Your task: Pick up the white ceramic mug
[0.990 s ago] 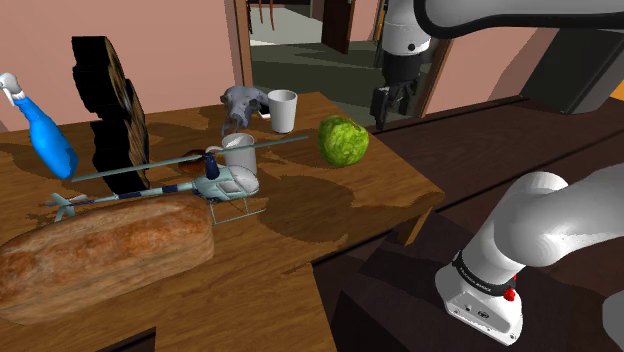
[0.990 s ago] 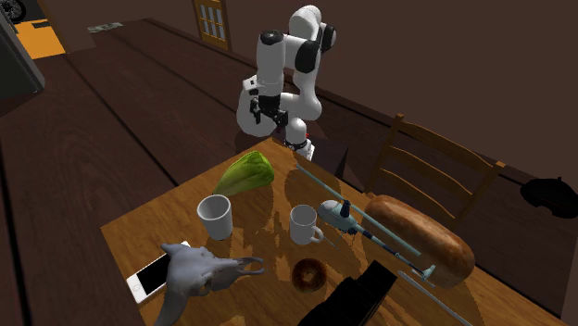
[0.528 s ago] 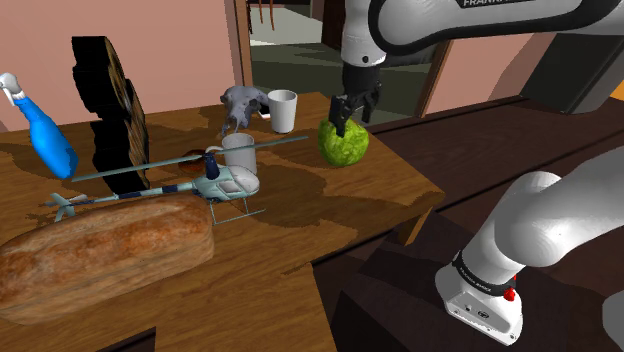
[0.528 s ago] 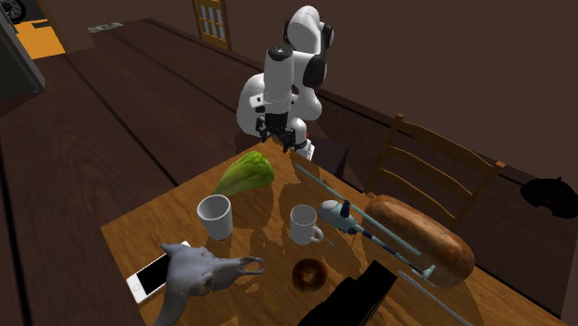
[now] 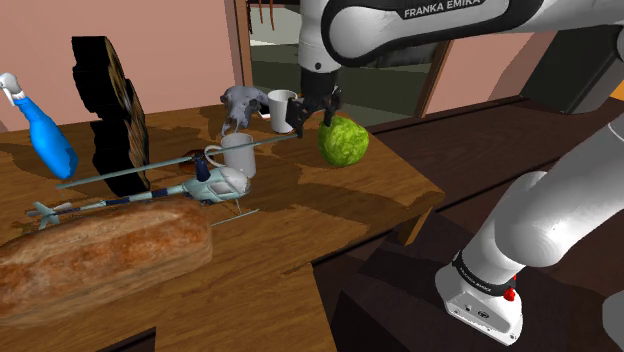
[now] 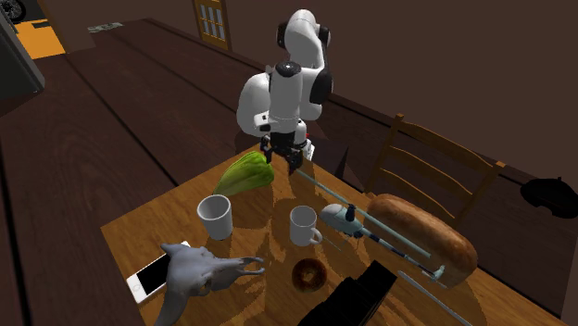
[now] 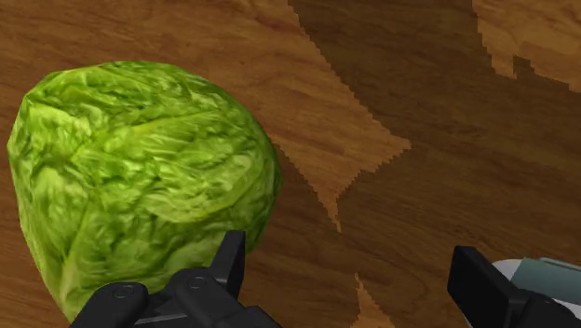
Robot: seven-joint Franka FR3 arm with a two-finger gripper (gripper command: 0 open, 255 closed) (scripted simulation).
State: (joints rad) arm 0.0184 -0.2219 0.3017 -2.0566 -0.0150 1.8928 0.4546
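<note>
Two white mugs stand on the wooden table (image 5: 300, 230), by our count. Nearest us in the shoulder view lies one bread loaf (image 5: 100, 255), then one toy helicopter (image 5: 215, 185), its rotor blade crossing the nearer mug (image 5: 238, 152). Beyond it we see one lettuce head (image 5: 343, 140). The gripper (image 5: 312, 112) hangs above the table just beside it, fingers spread apart and holding nothing. The farther mug (image 5: 283, 110) stands behind the gripper, next to one grey skull (image 5: 243, 100).

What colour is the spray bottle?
The spray bottle is blue with a white head, best seen in the shoulder view.
</note>
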